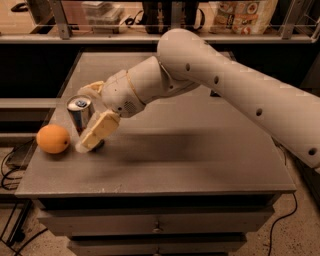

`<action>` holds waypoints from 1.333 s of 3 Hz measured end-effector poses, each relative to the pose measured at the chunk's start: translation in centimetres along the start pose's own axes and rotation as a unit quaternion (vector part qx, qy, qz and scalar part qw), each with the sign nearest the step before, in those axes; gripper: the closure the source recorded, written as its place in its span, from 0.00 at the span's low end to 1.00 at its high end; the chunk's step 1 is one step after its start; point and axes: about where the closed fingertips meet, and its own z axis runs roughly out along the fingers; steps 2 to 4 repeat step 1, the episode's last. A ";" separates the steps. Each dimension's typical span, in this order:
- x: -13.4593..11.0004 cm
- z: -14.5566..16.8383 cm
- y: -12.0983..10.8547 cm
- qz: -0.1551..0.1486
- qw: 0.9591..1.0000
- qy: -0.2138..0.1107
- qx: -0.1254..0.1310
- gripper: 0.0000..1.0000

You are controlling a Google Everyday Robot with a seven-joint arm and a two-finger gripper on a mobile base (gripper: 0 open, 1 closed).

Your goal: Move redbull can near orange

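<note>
The redbull can [79,113] stands upright on the grey table [200,155] near its left edge. The orange [52,138] lies just left of the can with a small gap between them. My gripper [85,119] reaches in from the right and straddles the can. One finger [97,132] is in front of the can's lower right, with its tip above the table. The other finger [91,88] is behind the can's top. The fingers stand spread wider than the can, so the gripper looks open. The front finger hides the can's base.
My thick white arm [230,85] crosses the table from the right. A small dark object [215,93] peeks from behind it. A shelf with bags and boxes [240,15] runs along the back. Drawers [157,225] sit under the tabletop, and cables lie on the floor at left.
</note>
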 end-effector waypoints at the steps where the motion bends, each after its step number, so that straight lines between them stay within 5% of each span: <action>1: 0.1 0.0 0.0 0.000 1.000 0.001 0.000 0.00; 4: 0.1 0.0 0.0 0.000 1.000 0.001 0.000 0.00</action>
